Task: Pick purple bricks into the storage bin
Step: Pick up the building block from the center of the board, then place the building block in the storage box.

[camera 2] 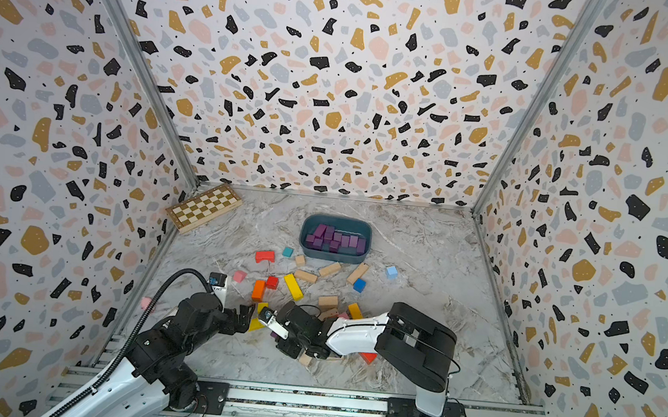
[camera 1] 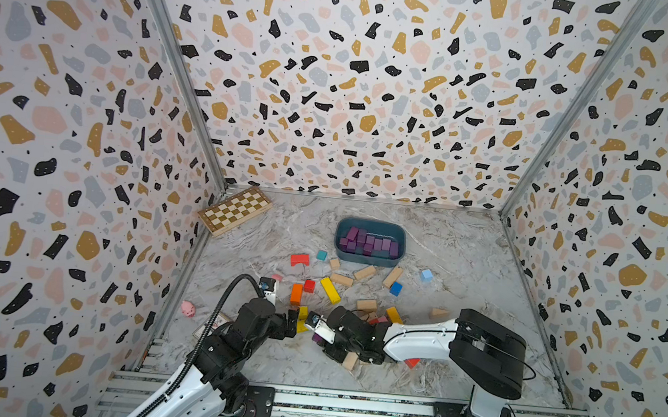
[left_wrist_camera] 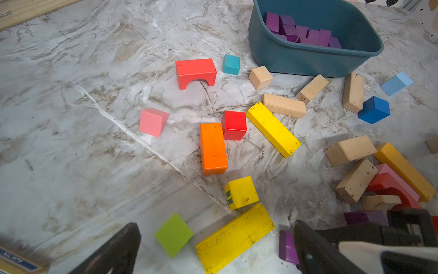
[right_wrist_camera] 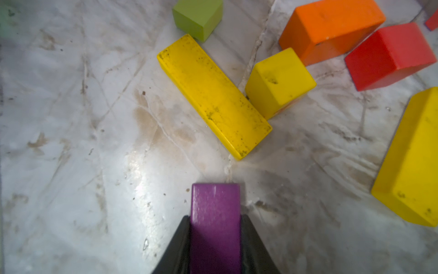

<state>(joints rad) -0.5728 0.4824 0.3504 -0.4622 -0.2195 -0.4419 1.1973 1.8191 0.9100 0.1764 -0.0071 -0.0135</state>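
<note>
1. Most purple bricks [camera 1: 368,242] already lie heaped in the storage bin [camera 1: 368,259], and I see nothing else inside.
2. My right claw [right_wrist_camera: 215,223] is clamped on one purple brick [right_wrist_camera: 214,201], down at the counter [right_wrist_camera: 94,142], well apart from the bin.
3. A second loose brick [left_wrist_camera: 365,217] waits about as far from the bin.
4. My left claw [camera 1: 293,321] gapes wide, empty.

"32" stamped dark on end face of plain wooden bar [left_wrist_camera: 311,89], lying just near side of storage bin [left_wrist_camera: 308,59]. White lettering on blue label strip [left_wrist_camera: 16,259] at near-left table edge: perhaps "No. 979", blurred, uncertain. Two green bars, no letters, on side of yellow cube [left_wrist_camera: 240,192], mid-table.
</note>
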